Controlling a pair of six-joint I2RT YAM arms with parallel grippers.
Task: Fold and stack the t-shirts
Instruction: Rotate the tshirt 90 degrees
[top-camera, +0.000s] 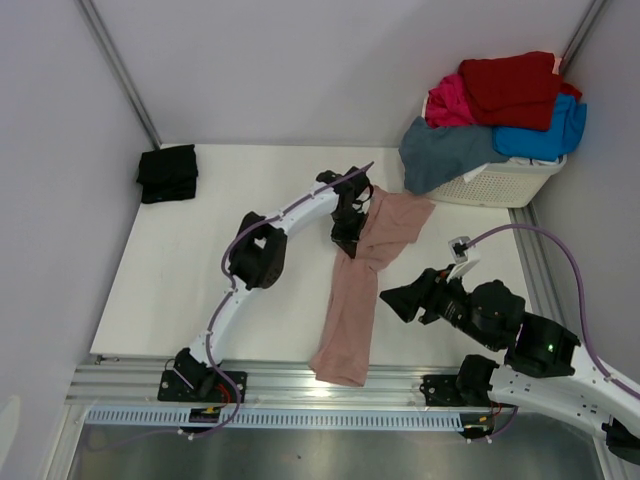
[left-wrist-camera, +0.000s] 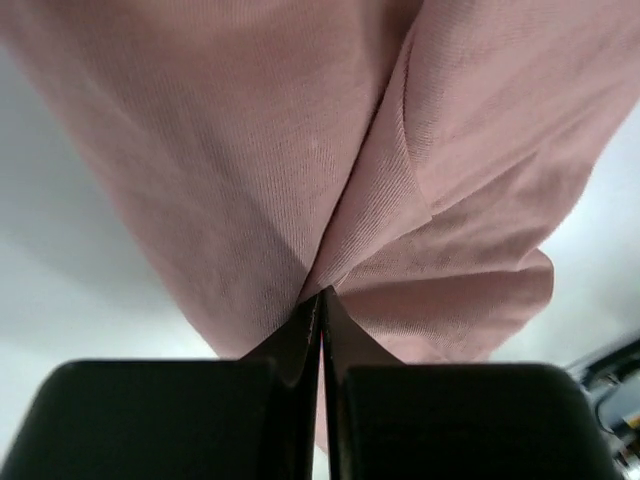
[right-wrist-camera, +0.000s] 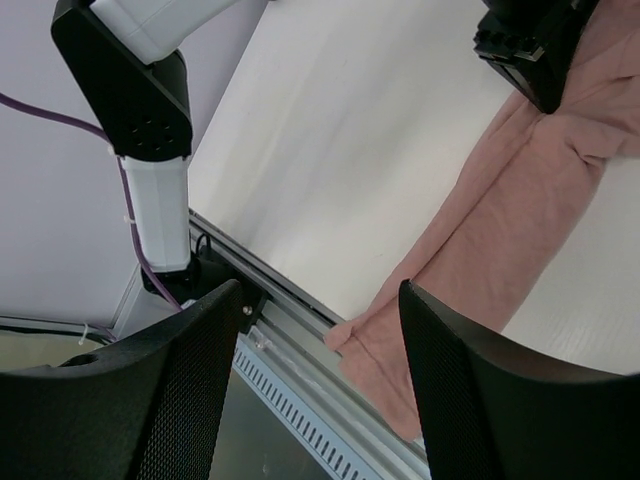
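**Left pincer clamped on the pink tee**

Left gripper (top-camera: 348, 238) is pinched fully closed on a fold of the soft dusty-pink cotton t-shirt (top-camera: 352, 300). The shirt lies as a long bunched strip down the white table (top-camera: 230, 200), w/ its near end over the metal rail (top-camera: 270, 380). Right gripper (top-camera: 392, 301) hovers just beside it, jaws wide apart, nothing in them. Folded black tee (top-camera: 167, 172) sits at the far left corner.

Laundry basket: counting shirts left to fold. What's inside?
A red tee tops the heap, above a magenta tee, a bright-blue tee and a slate-blue tee draped over the basket rim. Anything beneath is covered.
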